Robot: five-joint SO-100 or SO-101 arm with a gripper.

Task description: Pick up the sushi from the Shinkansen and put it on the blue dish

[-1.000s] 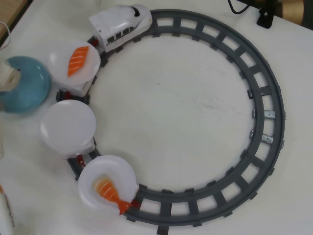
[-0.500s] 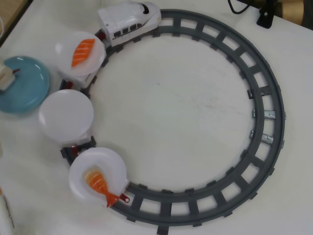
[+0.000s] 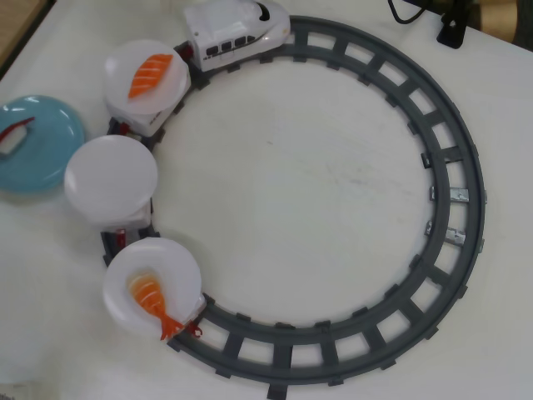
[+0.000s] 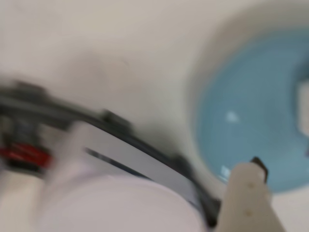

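White plates (image 3: 111, 178) beside blue dish (image 3: 46, 154)

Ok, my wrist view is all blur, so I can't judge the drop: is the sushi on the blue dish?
Observer: Yes. In the overhead view the sushi lies on the dish, at the picture's left edge, partly cut off.
Operator: What do the train's plates carry?
Observer: The plate behind the train holds salmon, the middle plate is bare, and the last plate holds shrimp.
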